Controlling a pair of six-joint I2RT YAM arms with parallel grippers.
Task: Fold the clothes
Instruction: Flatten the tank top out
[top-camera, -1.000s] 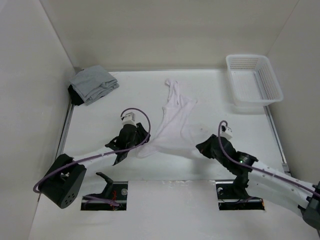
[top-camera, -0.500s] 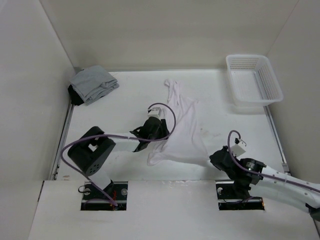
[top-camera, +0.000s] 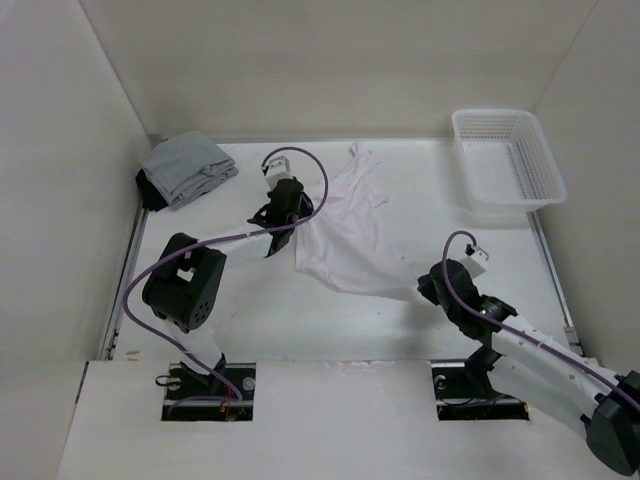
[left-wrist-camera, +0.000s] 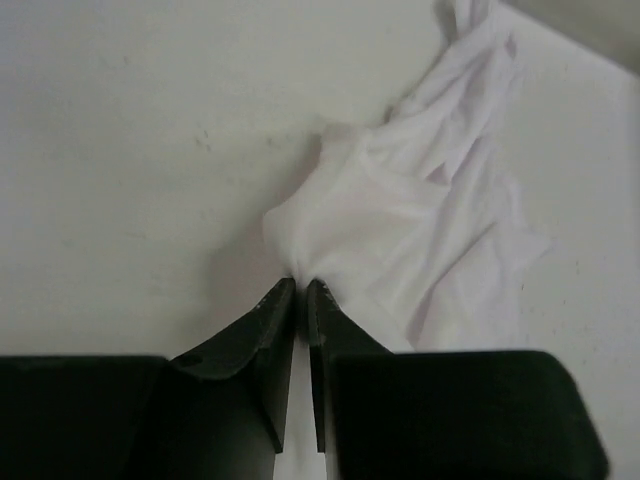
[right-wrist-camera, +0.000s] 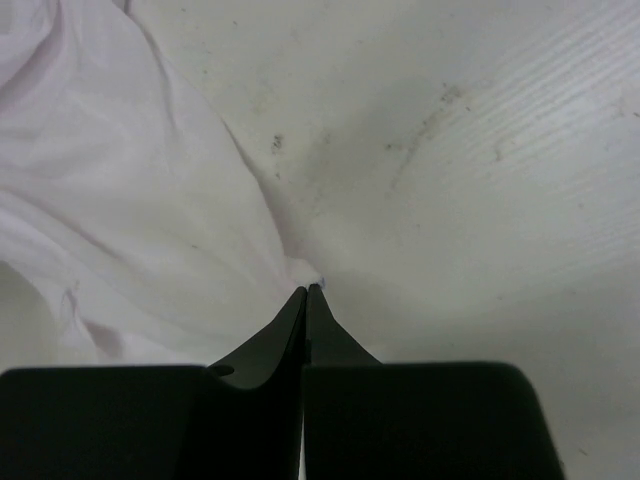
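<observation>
Scuffed white table (top-camera: 250, 305) amid plain off-white walls (top-camera: 330, 70), soft even light.

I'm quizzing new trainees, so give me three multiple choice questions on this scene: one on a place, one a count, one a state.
1. The white lattice basket stands: A far right; B far left; C between the arms.
2. Cloth items in view: A one; B two; C three.
3. The white garment is: A folded; B in the basket; C unfolded, held at two edges.
A: it sits far right. B: grey cloth bundle plus garment. C: left claw and right claw each nip an edge.
</observation>
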